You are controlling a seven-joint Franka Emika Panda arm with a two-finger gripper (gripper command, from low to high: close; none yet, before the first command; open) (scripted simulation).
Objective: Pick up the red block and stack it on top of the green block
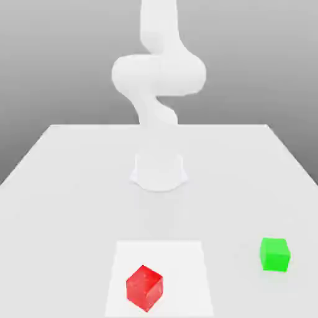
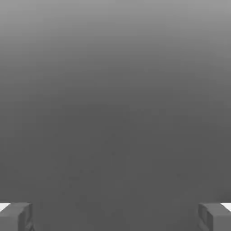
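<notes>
Exterior view: red block (image 1: 144, 287) sits near edge, green block (image 1: 274, 254) well apart on that view's right; my gripper (image 2: 115, 216) is spread wide, holding nothing, so I'd center over red, match its rotated faces, then descend.

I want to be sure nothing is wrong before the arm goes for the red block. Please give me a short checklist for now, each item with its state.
1. Fingers open and holding nothing: ok; the two fingertips stand far apart in the hand view, nothing between them.
2. Red block free to be grasped: ok; it sits alone on the table, turned corner-on to the camera.
3. Green block has a bare top: ok.
4. Blocks apart from each other: ok; green lies toward the exterior view's right of red, with a clear gap.
5. Fingers lined up over the red block: not yet.
</notes>
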